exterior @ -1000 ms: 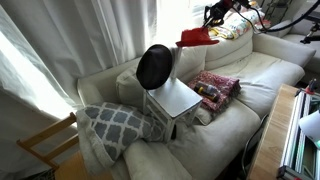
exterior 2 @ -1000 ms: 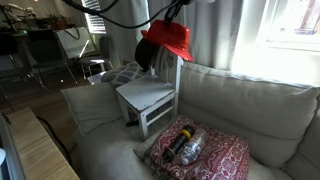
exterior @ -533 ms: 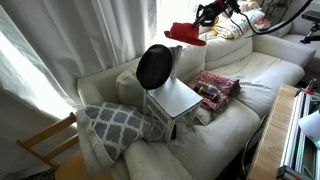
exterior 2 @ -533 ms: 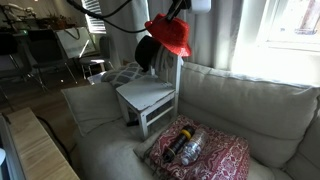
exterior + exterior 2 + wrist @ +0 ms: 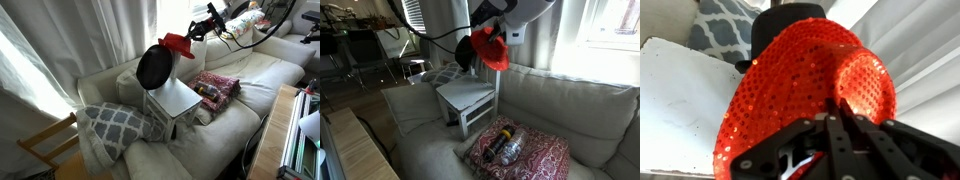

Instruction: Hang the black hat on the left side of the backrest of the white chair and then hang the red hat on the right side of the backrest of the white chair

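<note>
Wrist view: gripper [image 5: 840,120], fingers drawn nearly together, pinches the crown of the red hat [image 5: 810,75], so the hat hangs ahead of and below the fingertips, sequinned crown toward the camera. Just beyond the fingers, the black hat [image 5: 783,25] sits on one corner of the backrest of the white chair [image 5: 680,100]. The red hat [image 5: 488,48] is therefore held at backrest height, beside the black one, approx. over the free corner; contact w/ the backrest cannot be told. Farther off: patterned cushion [image 5: 725,25]. Judged: 1st hang done, 2nd in approach.

Window glare, soft daylight — slight blur
</note>
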